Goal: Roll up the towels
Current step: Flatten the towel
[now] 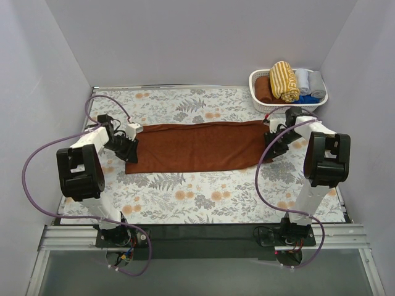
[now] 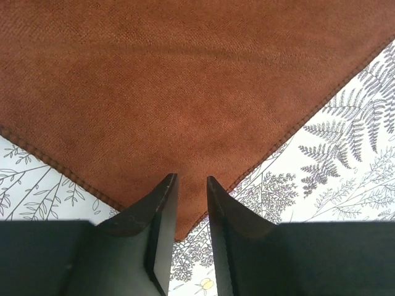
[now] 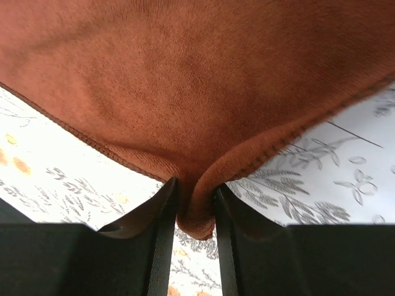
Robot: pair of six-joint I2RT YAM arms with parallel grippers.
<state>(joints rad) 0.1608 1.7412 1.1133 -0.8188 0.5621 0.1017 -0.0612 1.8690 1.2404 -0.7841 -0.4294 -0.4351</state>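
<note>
A long rust-brown towel (image 1: 197, 147) lies flat and spread across the floral table. My left gripper (image 1: 131, 150) sits at its near-left corner. In the left wrist view the towel (image 2: 185, 92) corner lies flat under the left gripper (image 2: 191, 179), whose jaws stand a narrow gap apart with nothing bunched between them. My right gripper (image 1: 271, 143) is at the towel's right end. In the right wrist view the right gripper (image 3: 194, 182) is closing on a bunched corner of the towel (image 3: 197, 80). The mustard-yellow striped towel (image 1: 284, 80) sits rolled in the basket.
A white basket (image 1: 254, 79) stands at the back right, holding a brown roll (image 1: 264, 89), grey rolls (image 1: 310, 81) and a blue cloth (image 1: 307, 98). Purple cables loop beside both arms. White walls enclose the floral table cover (image 1: 185, 191) on three sides.
</note>
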